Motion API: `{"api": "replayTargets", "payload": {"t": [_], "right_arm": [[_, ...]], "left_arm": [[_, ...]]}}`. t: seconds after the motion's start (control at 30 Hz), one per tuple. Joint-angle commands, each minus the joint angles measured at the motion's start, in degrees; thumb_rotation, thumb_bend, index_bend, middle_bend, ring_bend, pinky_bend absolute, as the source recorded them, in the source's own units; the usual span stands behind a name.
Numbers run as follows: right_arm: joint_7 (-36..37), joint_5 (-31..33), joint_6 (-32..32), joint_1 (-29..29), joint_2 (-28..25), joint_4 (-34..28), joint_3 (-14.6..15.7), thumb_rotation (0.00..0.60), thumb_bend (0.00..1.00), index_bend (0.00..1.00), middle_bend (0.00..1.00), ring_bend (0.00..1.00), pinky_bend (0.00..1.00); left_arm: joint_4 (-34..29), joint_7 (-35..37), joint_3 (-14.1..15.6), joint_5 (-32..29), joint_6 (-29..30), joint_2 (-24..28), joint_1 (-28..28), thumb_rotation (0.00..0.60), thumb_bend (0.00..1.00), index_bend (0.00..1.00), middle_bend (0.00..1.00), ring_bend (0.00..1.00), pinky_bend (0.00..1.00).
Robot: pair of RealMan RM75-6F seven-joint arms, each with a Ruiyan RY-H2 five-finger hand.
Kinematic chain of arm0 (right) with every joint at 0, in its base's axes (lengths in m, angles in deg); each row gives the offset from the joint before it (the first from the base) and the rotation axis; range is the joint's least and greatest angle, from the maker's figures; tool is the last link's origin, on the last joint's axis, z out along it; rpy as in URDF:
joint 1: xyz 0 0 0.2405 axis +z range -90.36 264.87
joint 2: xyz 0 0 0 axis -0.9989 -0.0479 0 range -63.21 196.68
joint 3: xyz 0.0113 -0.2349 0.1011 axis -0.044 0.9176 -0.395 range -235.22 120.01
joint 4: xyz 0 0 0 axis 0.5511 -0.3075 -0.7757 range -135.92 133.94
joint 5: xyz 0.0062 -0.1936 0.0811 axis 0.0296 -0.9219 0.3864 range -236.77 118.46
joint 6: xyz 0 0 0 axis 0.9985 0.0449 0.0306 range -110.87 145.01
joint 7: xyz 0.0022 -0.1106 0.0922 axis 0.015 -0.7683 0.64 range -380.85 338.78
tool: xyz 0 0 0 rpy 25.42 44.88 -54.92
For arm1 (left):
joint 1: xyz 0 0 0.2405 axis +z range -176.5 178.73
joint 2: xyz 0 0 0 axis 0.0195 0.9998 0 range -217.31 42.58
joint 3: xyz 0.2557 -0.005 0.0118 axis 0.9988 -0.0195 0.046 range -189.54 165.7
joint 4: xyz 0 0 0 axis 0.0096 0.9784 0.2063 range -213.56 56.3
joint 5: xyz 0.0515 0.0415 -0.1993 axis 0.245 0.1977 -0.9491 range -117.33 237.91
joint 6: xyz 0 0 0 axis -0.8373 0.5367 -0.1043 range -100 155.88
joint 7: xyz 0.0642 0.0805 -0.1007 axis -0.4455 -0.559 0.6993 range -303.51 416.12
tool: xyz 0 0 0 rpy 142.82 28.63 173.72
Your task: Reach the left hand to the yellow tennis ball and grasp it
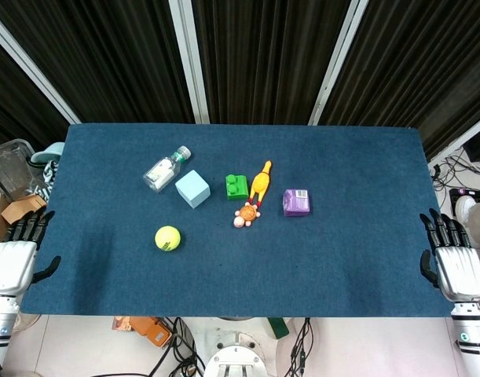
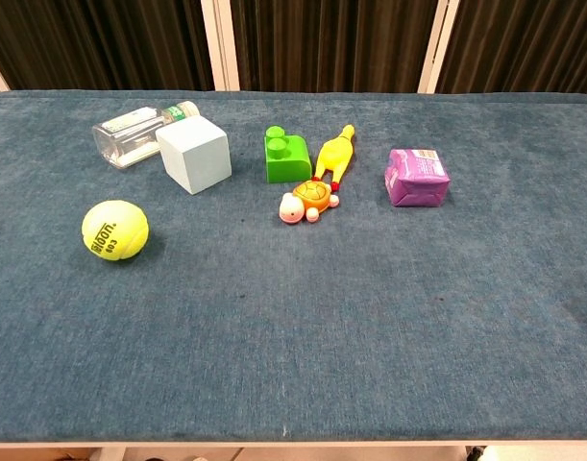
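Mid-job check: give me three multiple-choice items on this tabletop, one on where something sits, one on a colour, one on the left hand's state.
1. What lies nearest the yellow felt tennis ball?
A. pale blue cube
B. purple carton
C. green brick

2. What colour is the small carton right of the rubber chicken toy?
A. red
B. purple
C. white

3. The left hand is:
A. gripping the ball
B. open at the table's edge
C. pressing the bottle

Answers: 1 A, the pale blue cube sits just behind the ball. 2 B, the small carton is purple. 3 B, fingers spread, holding nothing, off the blue cloth table.

The yellow tennis ball (image 2: 114, 230) reads "603" under an unclear brand word.
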Motion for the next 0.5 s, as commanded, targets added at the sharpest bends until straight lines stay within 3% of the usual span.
{"api": "replayTargets", "payload": {"t": [0.03, 0.5], "right_arm": [[0.07, 0.12, 0.03, -0.06, -0.03, -0.09, -0.02, 0.6, 0.85, 0.0, 0.01, 0.1, 0.13], [-0.36, 0.73, -1.04, 0.25, -0.27, -0.34, 0.01, 0.6, 0.85, 0.0, 0.01, 0.1, 0.12]], "left_arm": [[-0.28, 0.54, 1.03, 2.08, -2.5, -1.5, -1.66, 0.6, 0.25, 0.06, 0.0, 0.0, 0.13], [-1.89, -4.67, -3.25, -1.33, -16.79, -9.87, -13.55, 0.6, 0.24, 0.06, 0.0, 0.0, 0.13]]}}
